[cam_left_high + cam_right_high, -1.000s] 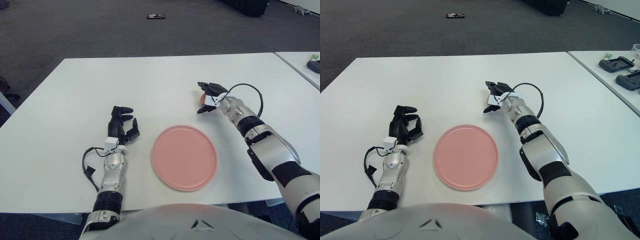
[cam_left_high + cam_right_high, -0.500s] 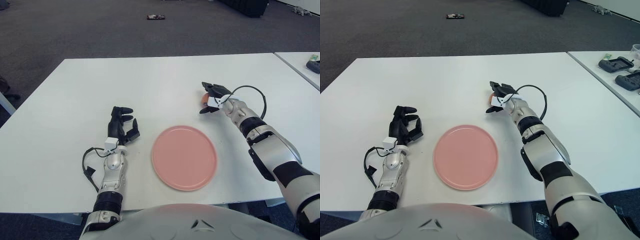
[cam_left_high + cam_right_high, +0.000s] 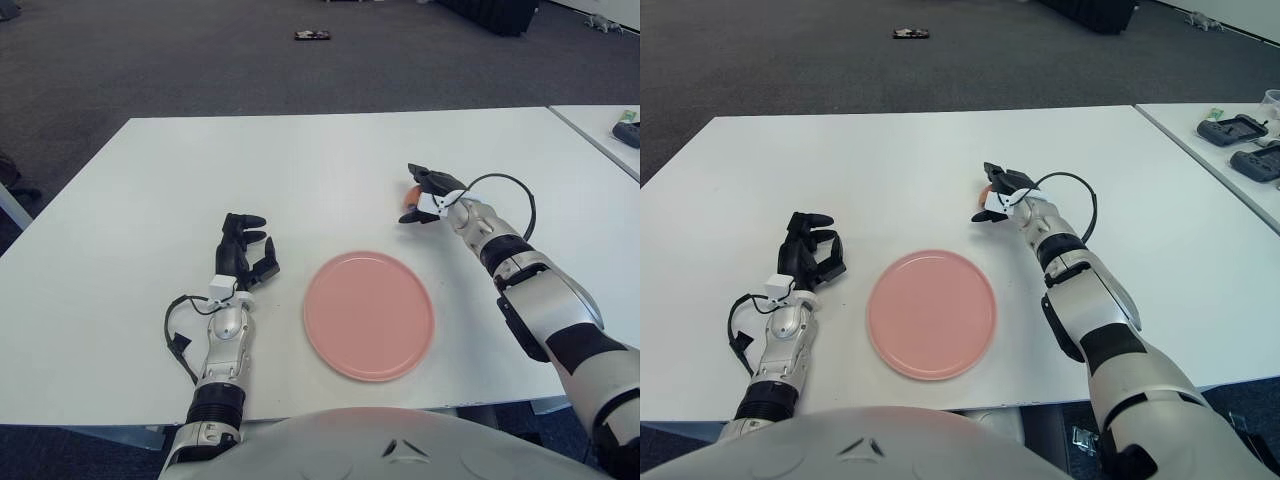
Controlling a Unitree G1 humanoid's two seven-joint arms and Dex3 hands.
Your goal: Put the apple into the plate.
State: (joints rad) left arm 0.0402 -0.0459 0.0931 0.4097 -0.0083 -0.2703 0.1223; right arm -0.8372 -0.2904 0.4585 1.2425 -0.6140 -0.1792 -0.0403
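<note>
Orange-red apple (image 3: 409, 193), in the left eye view, has drifted slightly further right and away from the pink plate (image 3: 368, 315) over the last second with the right hand (image 3: 424, 196), whose dark fingers are still spread wide around it, so the carry toward the plate has not begun. From the right eye view the apple is mostly hidden behind those fingers, so whether it is off the white table (image 3: 890, 170) cannot be told; the left hand (image 3: 810, 255) shows left of the plate, fingers loosely bent and holding nothing.
</note>
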